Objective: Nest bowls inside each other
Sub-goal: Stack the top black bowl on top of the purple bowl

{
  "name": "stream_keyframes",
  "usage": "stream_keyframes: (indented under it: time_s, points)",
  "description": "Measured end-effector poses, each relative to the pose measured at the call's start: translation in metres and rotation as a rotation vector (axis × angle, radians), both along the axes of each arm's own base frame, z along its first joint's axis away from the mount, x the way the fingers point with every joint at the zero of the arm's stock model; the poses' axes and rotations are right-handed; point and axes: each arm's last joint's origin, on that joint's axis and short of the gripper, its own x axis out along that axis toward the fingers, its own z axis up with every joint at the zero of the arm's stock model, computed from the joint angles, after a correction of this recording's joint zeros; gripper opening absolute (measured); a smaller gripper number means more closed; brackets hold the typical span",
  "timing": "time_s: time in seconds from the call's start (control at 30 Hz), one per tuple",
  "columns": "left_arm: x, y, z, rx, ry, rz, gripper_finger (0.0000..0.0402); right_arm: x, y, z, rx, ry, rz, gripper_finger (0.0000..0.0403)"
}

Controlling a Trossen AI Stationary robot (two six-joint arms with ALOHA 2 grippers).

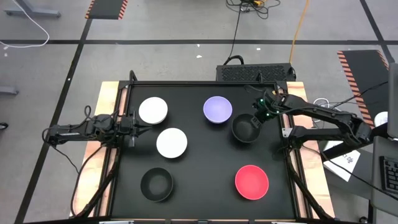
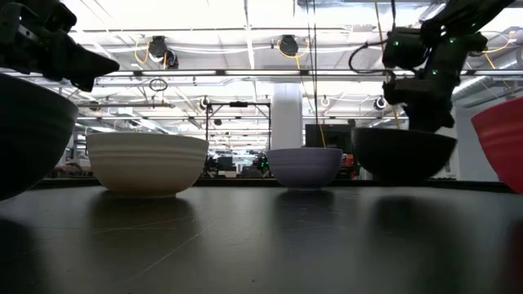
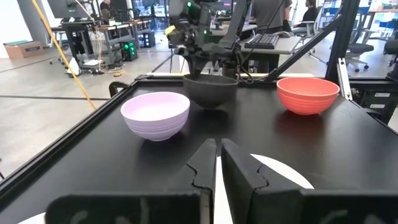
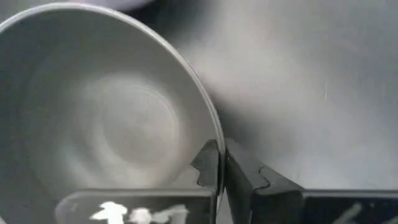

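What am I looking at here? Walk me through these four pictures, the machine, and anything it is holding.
It is a robot with two dark arms at a black table. One picture looks straight down, one looks level across the tabletop, and one comes from a camera on each wrist.

Six bowls lie apart: two white bowls, a lavender bowl, a red bowl, and two black ones.

The right gripper is shut on the rim of the black bowl beside the lavender one. The other black bowl sits untouched at the near left.

The left gripper waits, shut and empty, at the left edge.
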Motion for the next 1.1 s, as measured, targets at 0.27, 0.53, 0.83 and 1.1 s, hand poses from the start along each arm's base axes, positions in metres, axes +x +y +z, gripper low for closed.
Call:
stream_keyframes:
  time_s: [0.27, 0.53, 0.83, 1.1]
  points:
    - [0.0, 0.0, 0.0, -0.007, 0.002, 0.0, 0.0026, -0.005, 0.004, 0.026, -0.175, -0.225, 0.04, 0.0002]
    - [0.0, 0.0, 0.0, -0.006, 0.002, 0.0, 0.0026, -0.019, 0.018, 0.013, -0.22, -0.399, 0.027, 0.0001]
    - [0.0, 0.0, 0.0, -0.017, -0.002, 0.001, 0.0026, -0.026, 0.032, -0.011, -0.231, -0.61, 0.059, 0.0001]
    - [0.0, 0.0, 0.001, -0.024, -0.01, 0.002, 0.0026, -0.022, 0.035, -0.018, -0.291, -0.729, 0.104, 0.0]
